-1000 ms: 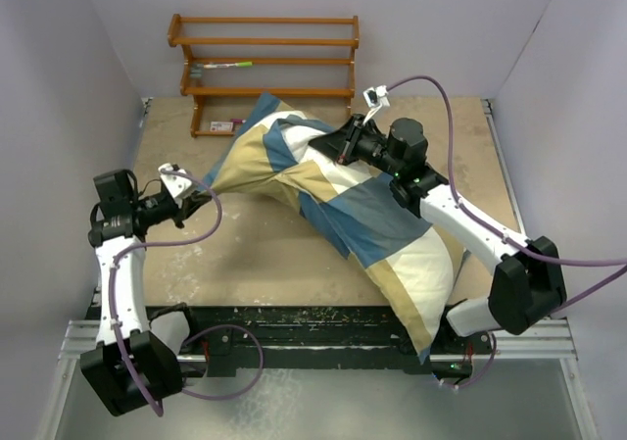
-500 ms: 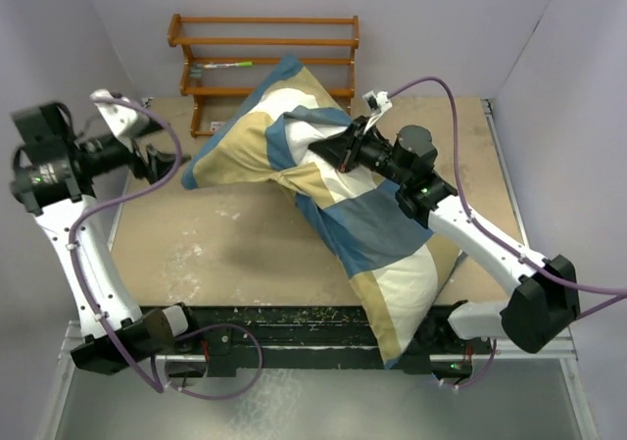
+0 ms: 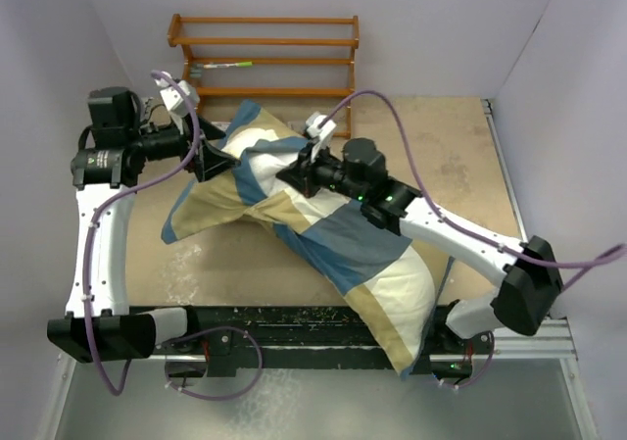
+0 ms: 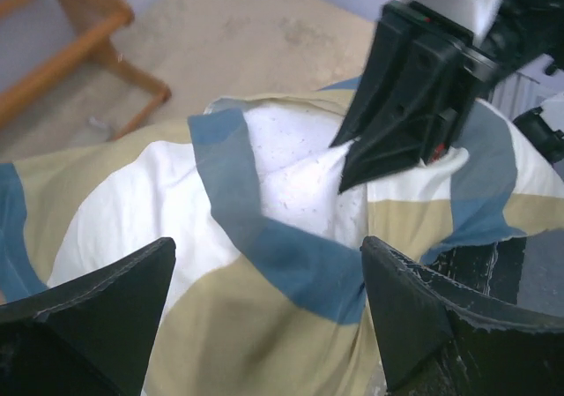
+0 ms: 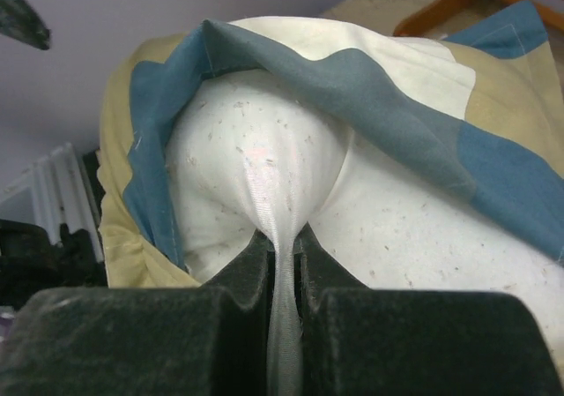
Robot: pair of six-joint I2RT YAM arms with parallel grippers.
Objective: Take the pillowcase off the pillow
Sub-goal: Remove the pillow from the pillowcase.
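Beige tabletop (image 3: 460, 156), white walls, one wooden rack (image 3: 265, 58) at the back: one pillow (image 5: 256, 167) in one pillowcase (image 3: 343, 239) sprawls diagonally from the table's centre to its near edge. One of two, the right gripper (image 5: 282, 246) is clamped on a pinch of the white pillow, bared at the case's blue-edged mouth. The left gripper (image 4: 264, 255), jaws wide apart, hangs at that mouth, holding nothing.

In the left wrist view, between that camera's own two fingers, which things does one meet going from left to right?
wooden rack → pillow → right gripper, shut on the pillow. The pillowcase is left out: it spans nearly the whole width.
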